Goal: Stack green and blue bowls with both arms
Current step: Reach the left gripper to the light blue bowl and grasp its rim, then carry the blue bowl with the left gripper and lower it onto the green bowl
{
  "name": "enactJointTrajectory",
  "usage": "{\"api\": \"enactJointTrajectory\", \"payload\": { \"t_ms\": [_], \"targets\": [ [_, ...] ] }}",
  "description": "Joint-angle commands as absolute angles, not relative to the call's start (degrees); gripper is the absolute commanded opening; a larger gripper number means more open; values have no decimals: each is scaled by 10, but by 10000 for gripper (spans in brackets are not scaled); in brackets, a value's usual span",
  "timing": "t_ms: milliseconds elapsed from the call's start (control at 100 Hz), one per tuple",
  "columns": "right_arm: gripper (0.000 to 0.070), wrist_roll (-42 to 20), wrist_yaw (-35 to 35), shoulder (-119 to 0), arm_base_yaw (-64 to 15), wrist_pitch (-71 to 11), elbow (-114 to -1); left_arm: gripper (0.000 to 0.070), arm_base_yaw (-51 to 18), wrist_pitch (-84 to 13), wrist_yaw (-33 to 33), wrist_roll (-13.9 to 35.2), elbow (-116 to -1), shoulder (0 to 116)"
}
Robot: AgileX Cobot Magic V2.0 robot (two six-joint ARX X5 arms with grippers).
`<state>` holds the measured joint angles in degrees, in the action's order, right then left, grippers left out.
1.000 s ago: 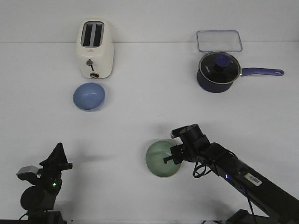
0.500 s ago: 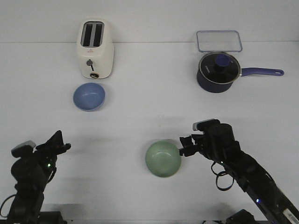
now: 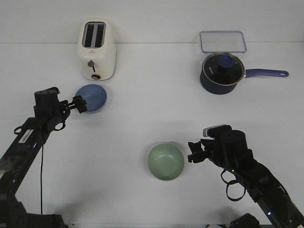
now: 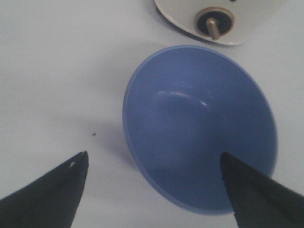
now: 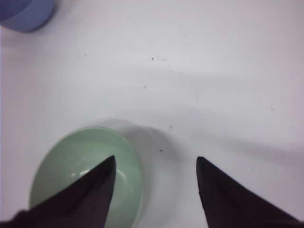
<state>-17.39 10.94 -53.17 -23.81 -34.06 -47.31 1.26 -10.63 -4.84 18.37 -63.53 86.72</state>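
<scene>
The blue bowl (image 3: pixel 91 98) sits upright in front of the toaster. My left gripper (image 3: pixel 80 103) is open at its left rim. In the left wrist view (image 4: pixel 154 154) one finger is over the inside of the blue bowl (image 4: pixel 199 118) and the other is outside over the table. The green bowl (image 3: pixel 166 162) sits upright near the table's middle front. My right gripper (image 3: pixel 192 151) is open at its right rim. In the right wrist view (image 5: pixel 156 158) one finger is over the green bowl (image 5: pixel 76 166) and the other is over bare table. Neither gripper holds anything.
A cream toaster (image 3: pixel 96 50) stands just behind the blue bowl and shows in the left wrist view (image 4: pixel 209 19). A dark navy saucepan (image 3: pixel 222 72) with a lid and long handle and a clear lidded container (image 3: pixel 223 42) stand at the back right.
My left arm has moved from the front left corner and reached forward to the blue bowl's rim. My right gripper has drawn back rightward from over the green bowl to its right rim. Both bowls stayed put.
</scene>
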Motion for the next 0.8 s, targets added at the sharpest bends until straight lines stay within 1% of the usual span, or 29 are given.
{"api": "enactJointTrajectory", "payload": {
  "t_ms": [0, 100, 260, 290, 340, 370, 400, 420, 430, 440, 490, 500, 520, 540, 650, 790],
  "targets": [
    [358, -163, 111, -533, -240, -336, -482, 556, 14, -117, -51, 165, -680, 919],
    [358, -163, 111, -533, -240, -337, -482, 556, 15, -142, -51, 154, -735, 986],
    [358, -163, 111, -533, -240, -337, -482, 554, 15, -165, -51, 152, -794, 1068],
    [358, -163, 111, -533, -240, -337, -482, 546, 15, -171, -51, 152, -803, 1080],
    [358, -163, 111, -533, -240, -337, -482, 509, 15, -178, -51, 152, -811, 1095],
    [358, -163, 111, -533, -240, -337, -482, 460, 15, -180, -51, 152, -814, 1101],
    [358, -163, 111, -533, -240, -338, -482, 382, 15, -180, -51, 152, -814, 1105],
    [358, -163, 111, -533, -240, -338, -482, 313, 15, -181, -51, 152, -814, 1106],
    [358, -163, 111, -533, -240, -339, -482, 257, 15, -183, -51, 152, -814, 1106],
    [358, -163, 111, -533, -240, -339, -482, 237, 15, -183, -51, 152, -814, 1106],
    [358, -163, 111, -533, -240, -340, -482, 48, 15, -185, -55, 153, -814, 1104],
    [358, -163, 111, -533, -240, -340, -482, 0, 15, -187, -59, 153, -814, 1102],
    [358, -163, 111, -533, -240, -340, -482, 0, 15, -188, -61, 153, -814, 1100],
    [358, -163, 111, -533, -240, -341, -482, 19, 15, -189, -65, 153, -814, 1095],
    [358, -163, 111, -533, -240, -343, -482, 13, 15, -195, -89, 149, -814, 1064],
    [358, -163, 109, -533, -240, -343, -482, 13, 1, -223, -128, 121, -814, 991]
  ]
}}
